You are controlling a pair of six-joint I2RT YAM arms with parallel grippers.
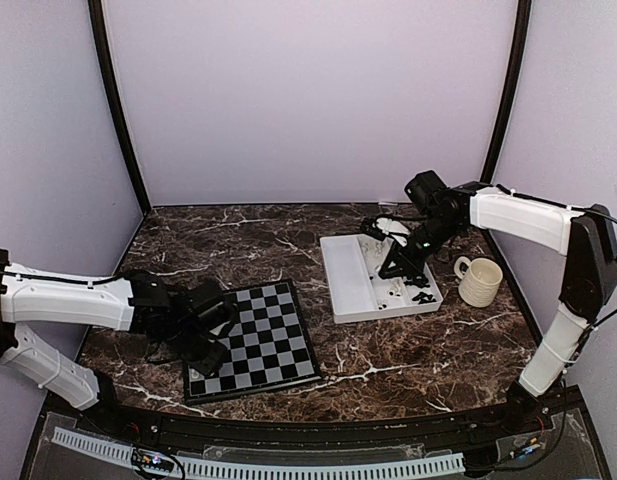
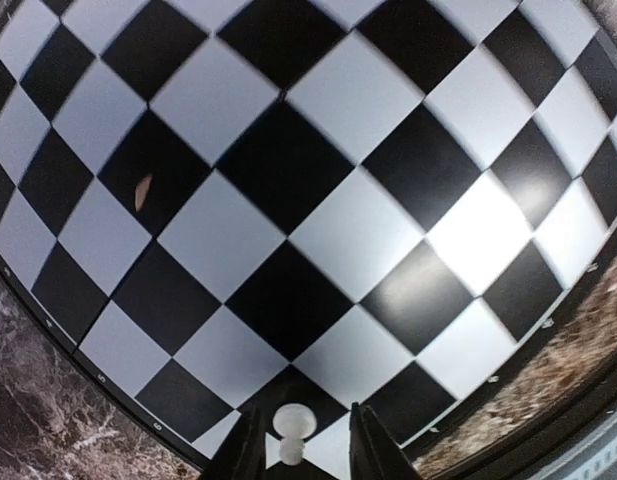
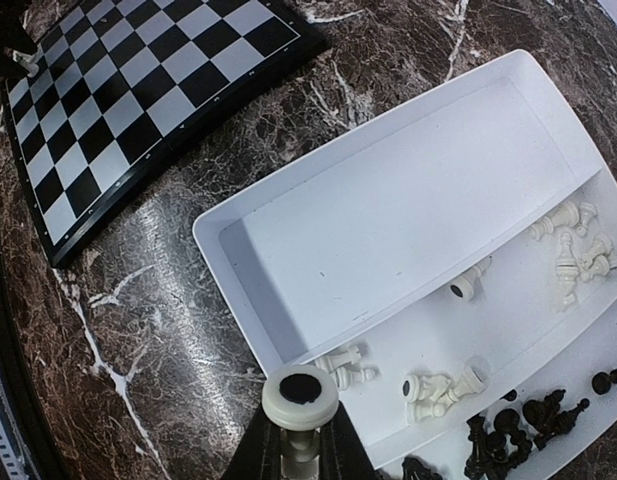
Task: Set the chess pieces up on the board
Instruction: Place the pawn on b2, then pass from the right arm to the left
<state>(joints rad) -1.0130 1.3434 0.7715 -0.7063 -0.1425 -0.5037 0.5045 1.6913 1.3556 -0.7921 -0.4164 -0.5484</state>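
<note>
Here, the left gripper [image 2: 303,452] is hanging over the board [image 2: 288,180], jaws slack around a white pawn [image 2: 291,422]. The right gripper [image 3: 300,442] is pinching a white piece [image 3: 300,397] above the tray [image 3: 388,200].

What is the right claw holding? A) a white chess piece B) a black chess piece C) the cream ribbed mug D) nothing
A: in the right wrist view the right claw pinches a small white plastic chess piece, its dark-centred round base facing the camera, by the rim of the white rectangular plastic tray.
</note>
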